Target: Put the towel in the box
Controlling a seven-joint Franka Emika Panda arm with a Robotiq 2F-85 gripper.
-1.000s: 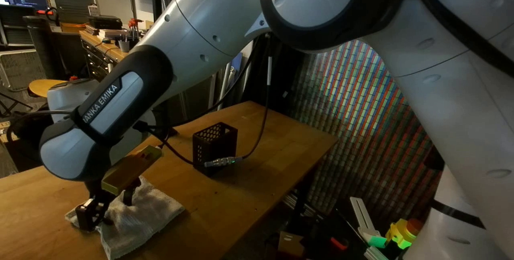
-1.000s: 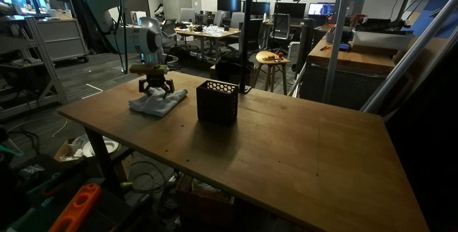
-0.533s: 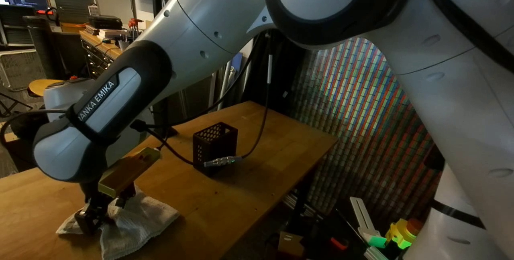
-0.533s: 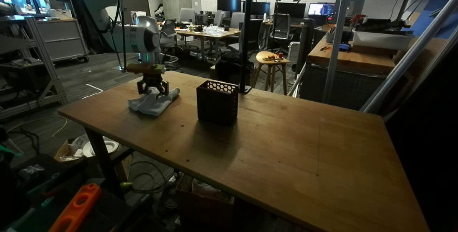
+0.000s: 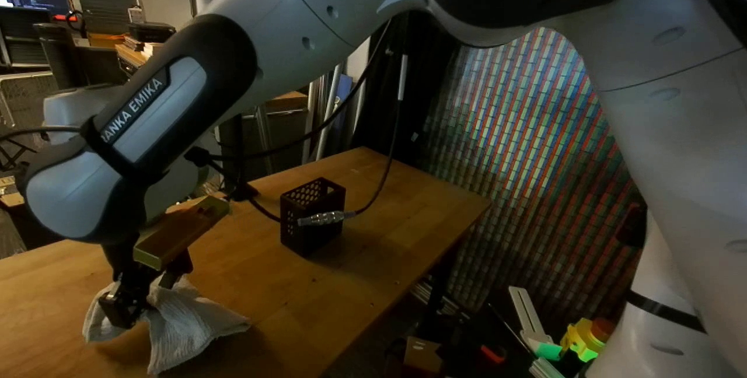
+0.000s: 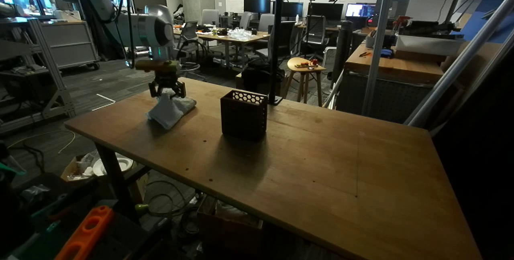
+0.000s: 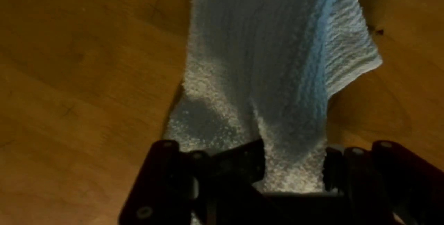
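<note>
The towel (image 5: 185, 322) sags near the box (image 6: 243, 117), outside it, pinched in the gripper (image 7: 295, 169). The arm (image 5: 280, 45) reads "…ANKA EMIKA". In an exterior view a cable connector (image 5: 327, 218) partly hides the box. A black pole (image 6: 276, 43) stands near it.

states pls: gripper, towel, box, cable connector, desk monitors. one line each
towel: rumpled, gathered in the gripper, lower edges draping; contact with the table unclear
gripper: shut on the towel
box: upright on the table, open-topped; its floor is hidden
cable connector: hanging
desk monitors: rightmost lit, others dark
</note>
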